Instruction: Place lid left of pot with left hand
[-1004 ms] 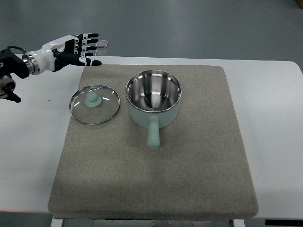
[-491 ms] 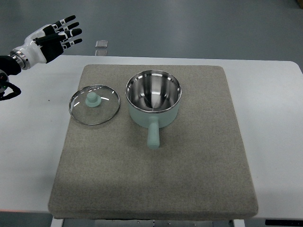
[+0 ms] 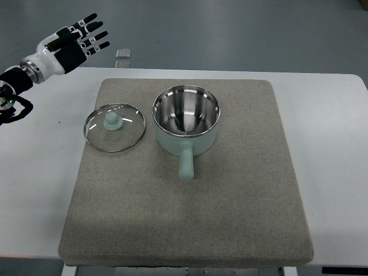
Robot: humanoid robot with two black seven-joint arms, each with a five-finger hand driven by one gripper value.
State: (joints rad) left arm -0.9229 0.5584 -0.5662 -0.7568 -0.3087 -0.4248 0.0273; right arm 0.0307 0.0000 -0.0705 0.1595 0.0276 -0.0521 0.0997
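One second on, the left hand has pulled up and away past the tabletop's far-left corner, fingers spread wide and holding nothing; the lid lies flat on the mat just left of the pot; placement looks complete.

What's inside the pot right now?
Nothing visible: the pot is open, showing bare steel walls and bottom. The lid lies on the mat beside it, to its left.
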